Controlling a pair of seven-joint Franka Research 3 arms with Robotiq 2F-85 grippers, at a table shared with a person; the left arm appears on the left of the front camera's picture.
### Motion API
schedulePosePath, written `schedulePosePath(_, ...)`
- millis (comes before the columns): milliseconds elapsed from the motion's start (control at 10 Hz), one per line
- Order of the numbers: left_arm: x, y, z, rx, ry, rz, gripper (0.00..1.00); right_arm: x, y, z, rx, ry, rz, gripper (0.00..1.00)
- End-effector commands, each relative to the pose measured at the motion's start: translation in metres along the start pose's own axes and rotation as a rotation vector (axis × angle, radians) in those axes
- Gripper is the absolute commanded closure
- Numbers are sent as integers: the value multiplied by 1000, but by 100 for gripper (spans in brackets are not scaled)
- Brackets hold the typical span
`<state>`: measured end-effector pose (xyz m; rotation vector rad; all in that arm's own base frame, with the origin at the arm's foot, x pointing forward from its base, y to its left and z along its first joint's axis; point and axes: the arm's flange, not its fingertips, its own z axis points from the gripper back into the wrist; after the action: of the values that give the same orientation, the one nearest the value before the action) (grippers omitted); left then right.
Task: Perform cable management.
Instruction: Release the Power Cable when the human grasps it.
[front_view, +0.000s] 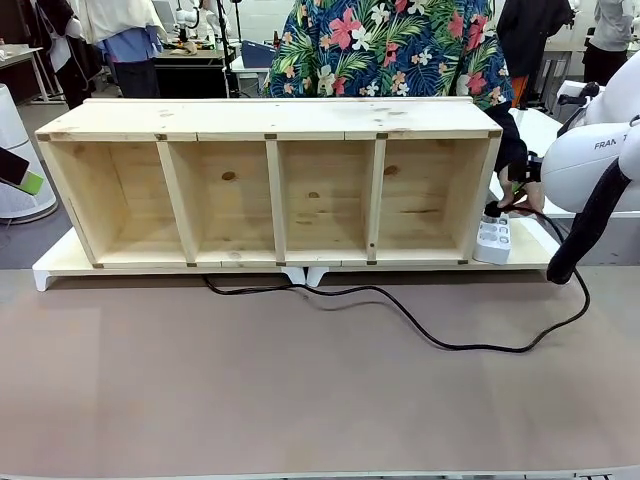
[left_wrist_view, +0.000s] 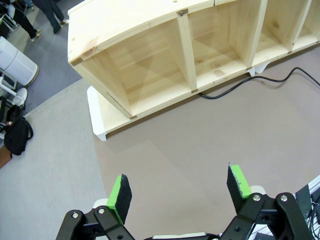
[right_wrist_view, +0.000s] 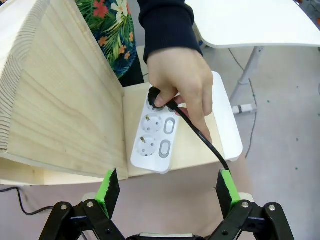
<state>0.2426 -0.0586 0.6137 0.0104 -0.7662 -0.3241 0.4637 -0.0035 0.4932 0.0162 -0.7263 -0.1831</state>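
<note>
left gripper (left_wrist_view: 177, 192) hangs wide apart above the bare worktop (front_view: 150, 390) near its left edge. the cable (front_view: 420, 325) runs from under the wooden shelf (front_view: 270, 190) rightward to the power strip (right_wrist_view: 155, 137) at the shelf's right end, where a person's hand (right_wrist_view: 182, 82) holds its plug (right_wrist_view: 159, 96). right gripper (right_wrist_view: 167, 192) hovers wide apart.

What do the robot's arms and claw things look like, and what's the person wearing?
The right arm is glossy white with grey lettering and a thick black braided hose. Each end effector, left and right, is black linkage with silver bolts and two green-padded fingers. The person wears a tropical floral shirt and dark navy sleeve.
</note>
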Motion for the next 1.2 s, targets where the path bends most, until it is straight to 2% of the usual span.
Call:
schedulePosePath(0, 1, 1, -1, -1, -6, 4, 0, -1, 1, -1, -1, 8, -6, 0)
schedulePosePath(1100, 1, 1, -1, -1, -6, 4, 0, -1, 1, -1, -1, 8, -6, 0)
